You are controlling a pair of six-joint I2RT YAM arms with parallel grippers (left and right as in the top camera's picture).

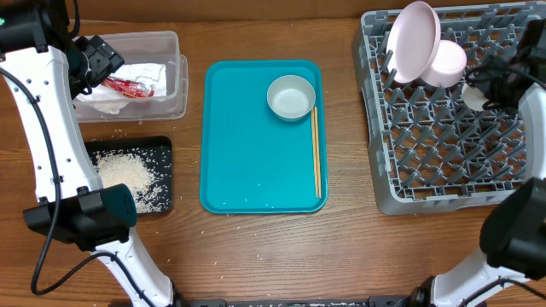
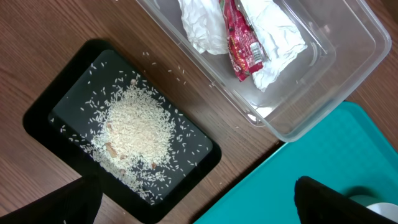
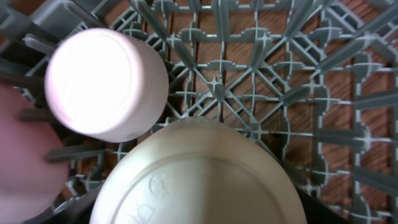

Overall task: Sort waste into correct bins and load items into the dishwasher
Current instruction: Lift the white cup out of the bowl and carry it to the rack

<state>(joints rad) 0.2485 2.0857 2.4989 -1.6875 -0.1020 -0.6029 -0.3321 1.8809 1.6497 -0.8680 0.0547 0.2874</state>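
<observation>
Table (image 1: 341,256): brown wood, seen from above, with an arm at each side.
Left gripper (image 1: 98,60): upper left of the overhead view, over the left end of the tub. In the left wrist view its dark fingers (image 2: 339,202) sit at the two bottom corners, spread wide, with nothing between them.
Tub (image 2: 323,106): clear plastic, top of the left wrist view.
Napkin (image 2: 202,25): crumpled white paper, inside the tub.
Wrapper (image 2: 242,40): shiny red, lying on the napkin in the tub.
Black tray (image 2: 43,112): just below the tub in the overhead view, at lower left.
Rice (image 2: 134,127): heaped in the middle of the black tray, with a few grains scattered on the table around it.
Teal tray (image 1: 256,145): centre of the overhead view.
Bowl (image 1: 290,96): upright, in the upper right part of the teal tray.
Chopsticks (image 1: 316,153): lying side by side along the teal tray's right edge, just below the bowl.
Right gripper (image 1: 493,83): upper right of the overhead view, over the rack. It is opening.
White cup (image 3: 199,180): fills the bottom of the right wrist view, its marked underside facing the camera. I cannot tell whether it is gripped.
Cup (image 3: 106,84): upside down in the rack, beside the white cup.
Pink plate (image 1: 414,43): stands tilted in the rack's upper left part, touching the cup.
Rack (image 1: 444,162): grey peg grid, right side of the overhead view.
</observation>
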